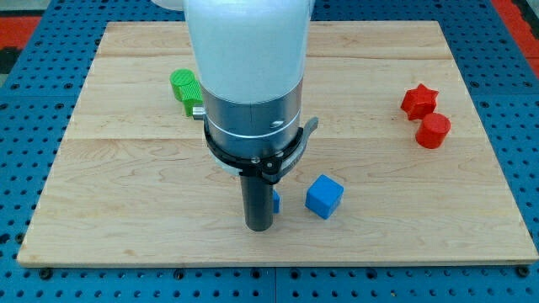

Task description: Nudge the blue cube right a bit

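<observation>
Blue cube (324, 197) low on the wooden worktop (126, 210), a little right of centre, turned at an angle. Just left of it, my tip (259, 227), apart from the cube, half hiding a second blue block (275, 200). No claw on this rod. Green block (185, 89) partly behind the arm at upper left; red star (418, 100) touching red cylinder (434, 130) far right.

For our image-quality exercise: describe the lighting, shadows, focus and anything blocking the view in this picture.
In the camera view, lighting is even and soft; the blue cube and the red blocks cast only faint shadows. Focus is sharp across the wooden board. The white arm body fills the top centre, hiding part of the green block; my tip partly hides another blue piece.
</observation>
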Controlling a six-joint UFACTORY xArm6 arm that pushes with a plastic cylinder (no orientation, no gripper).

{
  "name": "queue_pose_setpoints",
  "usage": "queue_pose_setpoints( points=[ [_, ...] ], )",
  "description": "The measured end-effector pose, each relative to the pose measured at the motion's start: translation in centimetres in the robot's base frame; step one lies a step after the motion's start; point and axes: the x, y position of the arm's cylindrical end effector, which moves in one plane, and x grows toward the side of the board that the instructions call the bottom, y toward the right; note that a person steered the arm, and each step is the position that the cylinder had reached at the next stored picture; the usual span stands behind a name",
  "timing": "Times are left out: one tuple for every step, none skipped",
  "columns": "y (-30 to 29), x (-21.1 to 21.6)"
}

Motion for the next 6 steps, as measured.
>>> queue_pose_setpoints(
  points=[
    [0.4, 0.0],
    [2.6, 0.0],
    [3.8, -0.1],
    [6.8, -0.8],
    [7.3, -1.1],
    [6.9, -1.3]
  ],
)
